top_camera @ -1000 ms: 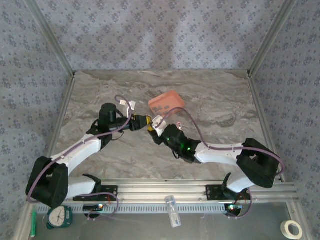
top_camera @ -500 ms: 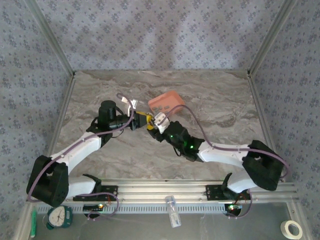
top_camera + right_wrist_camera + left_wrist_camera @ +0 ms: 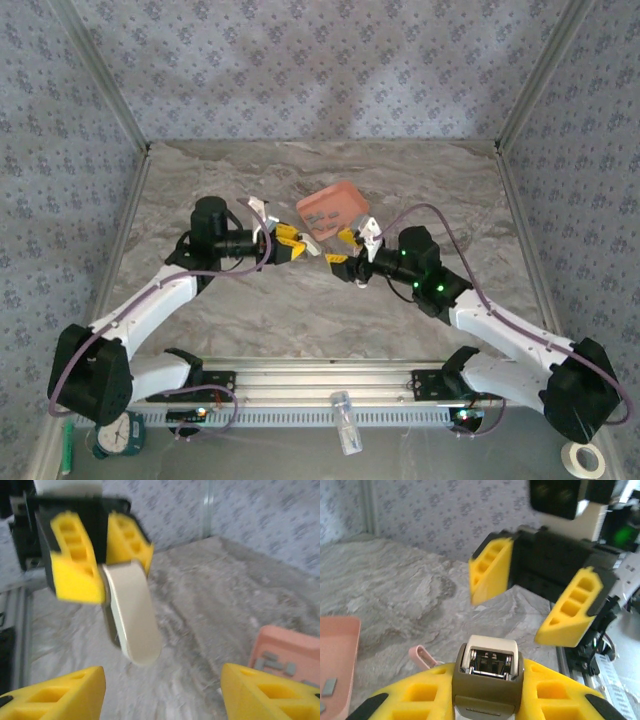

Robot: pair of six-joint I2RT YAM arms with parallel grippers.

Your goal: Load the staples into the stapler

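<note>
My left gripper point(image 3: 296, 246) is shut on the stapler point(image 3: 488, 671), a small white and grey-brown body seen end-on with its metal channel showing. A pink loop point(image 3: 422, 656) sticks out beside it. In the right wrist view the stapler point(image 3: 132, 621) hangs down from the left gripper's fingers point(image 3: 75, 567). My right gripper point(image 3: 343, 251) stands open a short way to the right, facing it, with nothing between its fingers point(image 3: 270, 692). The salmon-pink tray point(image 3: 332, 207) lies just behind both grippers, with several grey staples point(image 3: 275, 663) in it.
An aluminium rail point(image 3: 330, 380) runs along the near edge. In front of it lie a small clear bottle point(image 3: 345, 421), a tape roll point(image 3: 586, 458), a dial timer point(image 3: 120, 432) and a green pen point(image 3: 68, 445). Patterned walls close in the table.
The right gripper has opened, let go of the stapler and drawn back to the right. The left gripper has closed on the stapler and keeps it above the table.
</note>
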